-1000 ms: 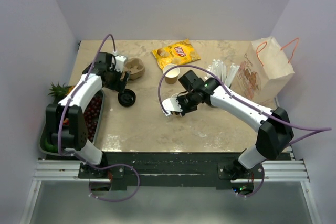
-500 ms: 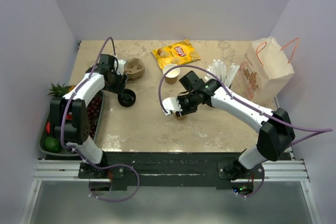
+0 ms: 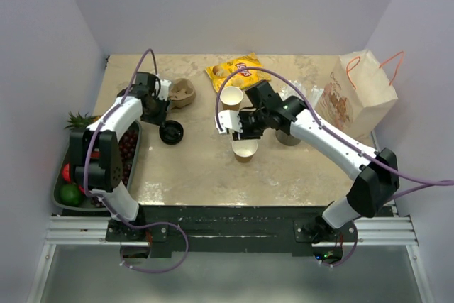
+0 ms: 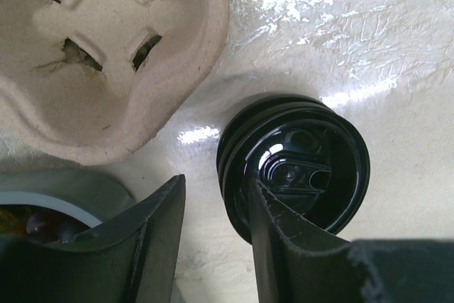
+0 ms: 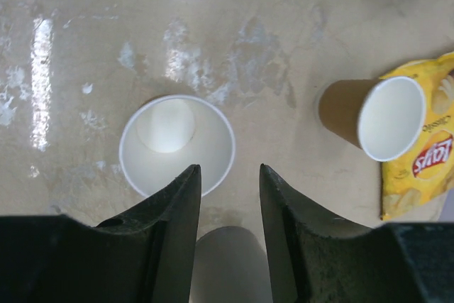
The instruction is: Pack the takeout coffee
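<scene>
So, nearest the bottom of the overhead frame, the takeout cup (image 3: 245,148) stands upright on the desk (image 3: 191,168), a bit right of centre. It's mouth up, tan kraft outside, white inside, empty, no lid on. The right end effector (image 5: 228,175) hangs right over it, fingers roughly half apart and gripping nothing. In its wrist view the cup sits just past the fingertips, slightly left of the gap, with the left finger overlapping the rim.

The bit that matters imo: the black lid (image 4: 294,172) is off to the left of the cup in the overhead frame, well apart from it, lying flat on the desk. The left arm is clearly the nearer one. The left end effector (image 4: 216,184) is right above the lid, jaws part open. The lid's left rim lines up with the gap and the right finger covers its lower edge. Can't tell if it's touching, but it doesn't look clamped. My guess is the lid has to travel rightward onto the cup. The lid is glossy and round, with a ridged rim and a sip-tab moulding in the middle.

Further back, the pulp carrier (image 4: 106,54) sits just beside the lid, and a second cup (image 5: 390,118) stands by the chips bag (image 5: 418,161).
</scene>
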### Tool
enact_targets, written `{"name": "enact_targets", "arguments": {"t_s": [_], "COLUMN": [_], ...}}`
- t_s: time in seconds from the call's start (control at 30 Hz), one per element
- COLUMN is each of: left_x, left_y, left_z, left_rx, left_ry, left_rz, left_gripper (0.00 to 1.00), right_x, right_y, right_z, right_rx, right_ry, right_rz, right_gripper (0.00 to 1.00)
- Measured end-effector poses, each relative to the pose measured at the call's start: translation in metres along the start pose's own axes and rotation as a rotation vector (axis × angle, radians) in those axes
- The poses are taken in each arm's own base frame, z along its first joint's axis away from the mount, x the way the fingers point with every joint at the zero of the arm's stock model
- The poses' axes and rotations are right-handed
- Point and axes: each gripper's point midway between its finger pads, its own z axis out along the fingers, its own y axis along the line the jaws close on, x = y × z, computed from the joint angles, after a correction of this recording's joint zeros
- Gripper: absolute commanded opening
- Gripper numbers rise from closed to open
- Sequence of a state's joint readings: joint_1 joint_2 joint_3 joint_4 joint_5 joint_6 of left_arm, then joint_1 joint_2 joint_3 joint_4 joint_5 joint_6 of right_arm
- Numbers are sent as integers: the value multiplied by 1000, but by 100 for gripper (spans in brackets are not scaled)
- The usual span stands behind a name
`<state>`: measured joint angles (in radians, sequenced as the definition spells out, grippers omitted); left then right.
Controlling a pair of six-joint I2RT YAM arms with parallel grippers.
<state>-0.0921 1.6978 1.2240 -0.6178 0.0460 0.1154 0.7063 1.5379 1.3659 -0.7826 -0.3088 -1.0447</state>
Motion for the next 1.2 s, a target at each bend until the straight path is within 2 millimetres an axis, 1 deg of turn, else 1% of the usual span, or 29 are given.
{"name": "enact_targets", "arguments": {"t_s": [0.07,0.1,0.17,0.27,0.3,0.47,0.5,0.57,0.6,0.77,0.8,0.97,1.03,1.1,1.17,1.2], "left_x": [-1,-1,-3,-5,-5,-7,-7,-8,-8,-9,-9,-11,-11,-15,-21,-25], "left_y": [0,0,1,1,1,1,1,1,1,1,1,-2,-5,-9,-13,-14], "left_z": [2,3,6,11,12,11,11,11,10,9,8,6,2,-5,-15,-23], "left_rx": [1,1,2,5,6,8,8,9,10,15,15,31,51,75,95,102], "left_ry": [4,7,12,20,23,26,26,24,25,27,26,19,21,5,-26,-50], "left_rz": [0,0,0,1,2,7,8,8,9,14,15,20,26,35,47,56], "left_gripper": [43,40,38,30,25,21,18,15,12,4,0,0,0,0,0,0], "right_x": [-11,-15,-22,-28,-29,-26,-25,-23,-23,-22,-22,-22,-21,-22,-25,-28], "right_y": [-14,-19,-27,-37,-39,-49,-51,-54,-55,-59,-60,-64,-67,-76,-92,-102], "right_z": [-7,-10,-16,-21,-23,-27,-28,-29,-29,-30,-31,-32,-35,-43,-53,-60], "right_rx": [45,63,89,121,130,166,172,183,187,200,202,221,233,263,301,319], "right_ry": [-26,-37,-53,-72,-76,-87,-87,-87,-88,-92,-93,-104,-111,-131,-166,-196], "right_rz": [13,17,21,38,47,97,105,114,116,124,127,168,210,270,337,386], "right_gripper": [42,42,42,42,42,42,42,42,42,41,41,42,43,43,44,47]}}
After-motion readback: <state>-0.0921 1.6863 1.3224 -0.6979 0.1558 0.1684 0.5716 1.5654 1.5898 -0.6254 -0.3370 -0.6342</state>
